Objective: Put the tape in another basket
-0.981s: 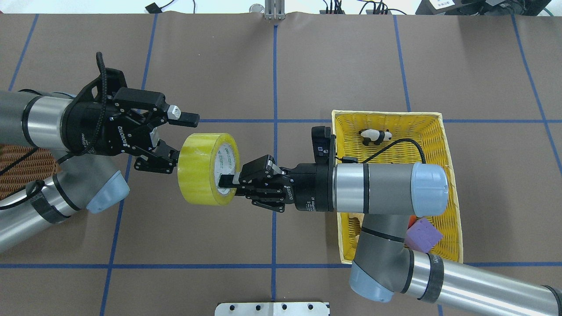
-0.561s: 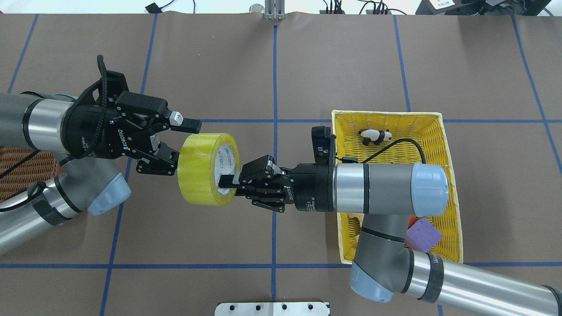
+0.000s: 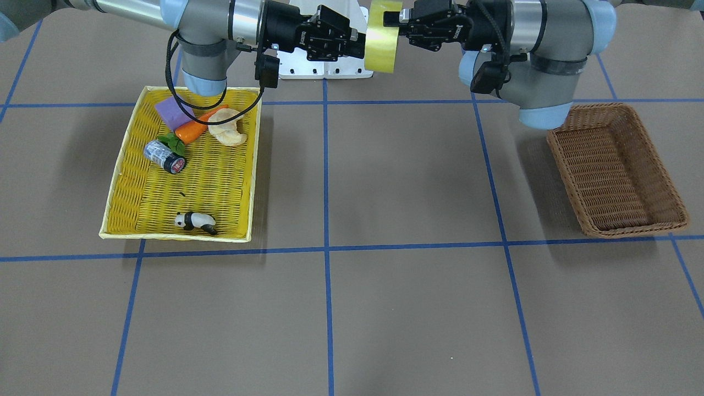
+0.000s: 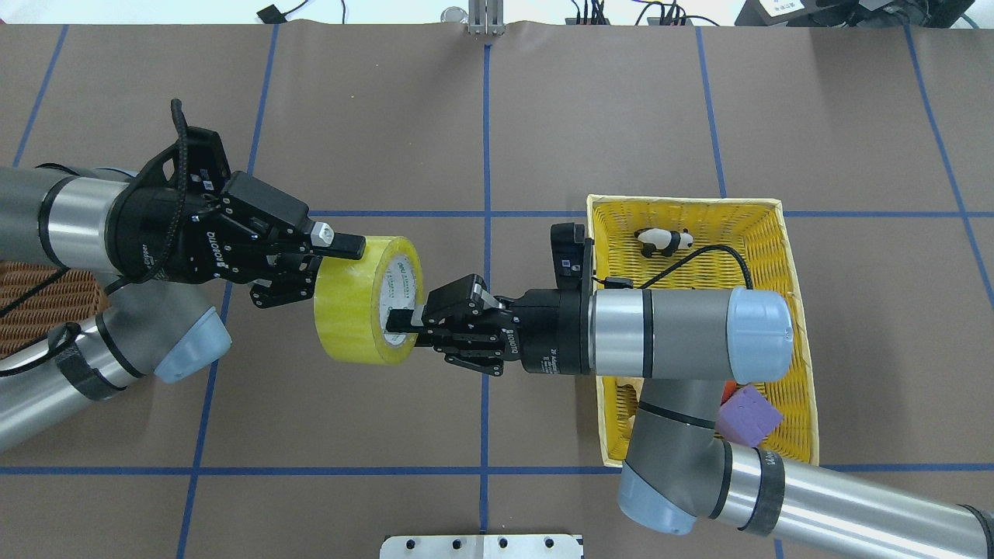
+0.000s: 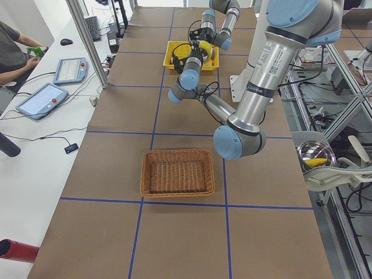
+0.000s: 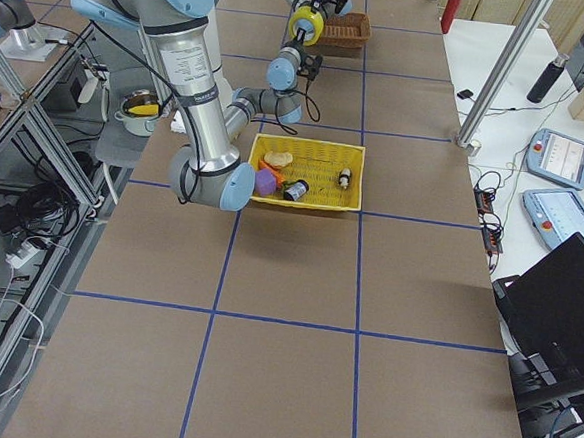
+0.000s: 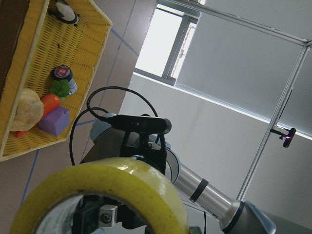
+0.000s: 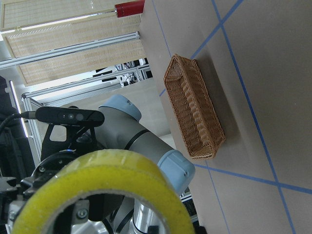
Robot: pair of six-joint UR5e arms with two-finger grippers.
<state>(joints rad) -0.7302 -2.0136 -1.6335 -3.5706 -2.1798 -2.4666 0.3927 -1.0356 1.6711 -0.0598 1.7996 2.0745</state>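
Observation:
The yellow-green tape (image 4: 353, 310) is held in the air between both arms, over the middle of the table, its axis level. It also shows in the front view (image 3: 383, 47). My right gripper (image 4: 397, 322) is opening on the tape's wall at the whitish core. My left gripper (image 4: 342, 260) has closed on the opposite side: one finger lies on the tape's outer face, the other is hidden behind the roll. The brown wicker basket (image 3: 605, 165) stands empty at my left; only its edge shows in the overhead view (image 4: 39, 295), under my left arm.
The shallow yellow tray (image 3: 176, 236) on my right holds a panda figure (image 3: 193, 221), a grey cylinder (image 3: 164, 155), a carrot (image 3: 199, 125), a purple block (image 3: 171, 113) and a bread piece (image 3: 226, 126). A metal mount plate (image 4: 481, 546) sits at the near edge.
My left gripper has stayed beside the tape and its fingers have closed onto the roll's wall. The right gripper and the tape have stayed in place.

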